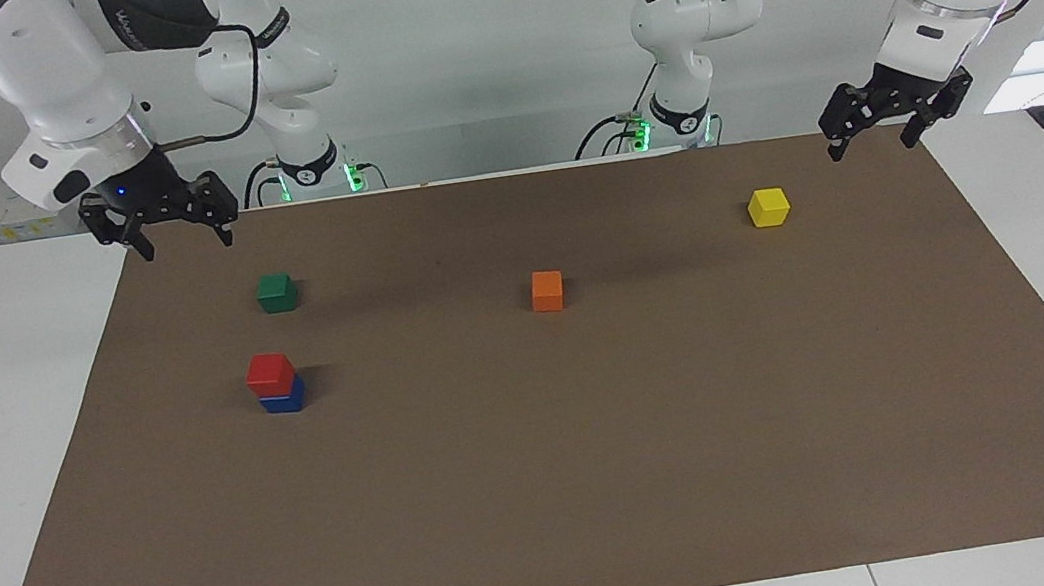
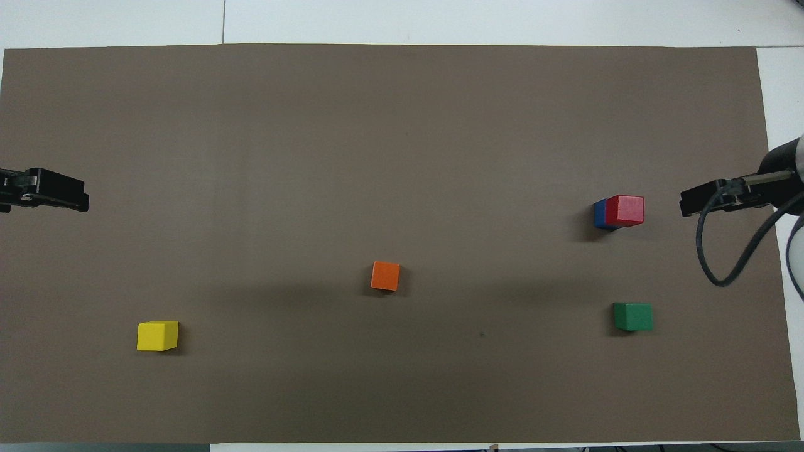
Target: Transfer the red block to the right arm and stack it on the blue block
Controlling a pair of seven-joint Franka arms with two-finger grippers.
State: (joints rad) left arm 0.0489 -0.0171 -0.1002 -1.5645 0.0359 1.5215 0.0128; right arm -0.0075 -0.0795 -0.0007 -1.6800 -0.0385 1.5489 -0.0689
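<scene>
The red block (image 1: 270, 371) sits on top of the blue block (image 1: 285, 401), toward the right arm's end of the table. The stack also shows in the overhead view, red block (image 2: 625, 209) over blue block (image 2: 599, 213). My right gripper (image 1: 184, 243) is open and empty, raised over the brown mat's edge at the right arm's end, apart from the stack. It also shows in the overhead view (image 2: 697, 204). My left gripper (image 1: 871, 148) is open and empty, raised over the mat's edge at the left arm's end; it also shows in the overhead view (image 2: 72, 196).
A green cube (image 1: 276, 292) lies nearer to the robots than the stack. An orange cube (image 1: 547, 291) lies mid-table. A yellow cube (image 1: 768, 207) lies toward the left arm's end. All rest on the brown mat (image 1: 608, 483).
</scene>
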